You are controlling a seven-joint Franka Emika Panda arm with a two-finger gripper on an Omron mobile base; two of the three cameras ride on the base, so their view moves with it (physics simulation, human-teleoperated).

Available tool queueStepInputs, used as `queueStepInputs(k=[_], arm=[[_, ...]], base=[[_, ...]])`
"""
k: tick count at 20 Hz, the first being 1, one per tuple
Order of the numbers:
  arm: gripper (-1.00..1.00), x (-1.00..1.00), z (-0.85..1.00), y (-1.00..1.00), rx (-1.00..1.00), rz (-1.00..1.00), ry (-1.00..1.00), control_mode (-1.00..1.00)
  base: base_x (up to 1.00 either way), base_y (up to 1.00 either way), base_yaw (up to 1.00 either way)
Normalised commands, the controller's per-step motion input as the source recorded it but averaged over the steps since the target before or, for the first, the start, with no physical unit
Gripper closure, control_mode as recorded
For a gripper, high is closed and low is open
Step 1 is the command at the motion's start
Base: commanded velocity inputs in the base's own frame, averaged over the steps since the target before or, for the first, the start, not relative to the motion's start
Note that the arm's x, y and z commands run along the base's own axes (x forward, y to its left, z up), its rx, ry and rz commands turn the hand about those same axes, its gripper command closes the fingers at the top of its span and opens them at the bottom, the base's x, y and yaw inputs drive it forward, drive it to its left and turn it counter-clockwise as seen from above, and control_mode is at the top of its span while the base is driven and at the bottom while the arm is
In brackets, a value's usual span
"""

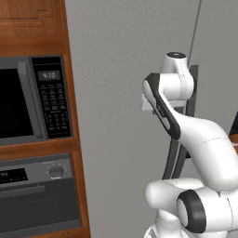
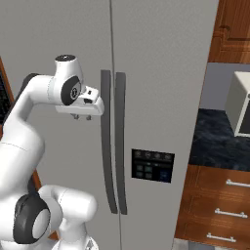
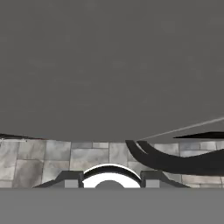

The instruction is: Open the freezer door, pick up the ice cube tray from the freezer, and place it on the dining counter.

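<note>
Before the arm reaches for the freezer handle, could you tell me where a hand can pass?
Free: the light-grey freezer door panel left of its long dark-grey bar handle. Crowded: the thin slot between that handle and its twin.

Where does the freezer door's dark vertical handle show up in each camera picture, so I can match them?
Left base view: the freezer door handle stands right of center, mostly hidden behind the white arm.
Right base view: it is the left of two dark bars, just left of the door seam, beside the gripper.
Hand view: dark curved bars at lower right; which one is this handle I cannot tell.
Shared landmark: the grey freezer door.
</note>
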Motion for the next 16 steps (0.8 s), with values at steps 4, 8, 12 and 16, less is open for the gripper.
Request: queueStepInputs(k=[4,8,12,16], arm=[[-1.0,-0.48,-0.04,0.0,0.0,0.0,-0.05,-1.0],[-1.0,-0.69,-0.24,0.0,0.0,0.0,-0.31,-1.0],[-1.0,-0.22,-0.15,0.0,0.0,0.0,-0.2,-1.0],[-1.0,-0.13,-0.13,0.0,0.0,0.0,-0.02,-1.0]], base=[[0.0,0.0,0.0],[0.0,0.0,0.0],[0.0,0.0,0.0],[0.0,0.0,0.0]])
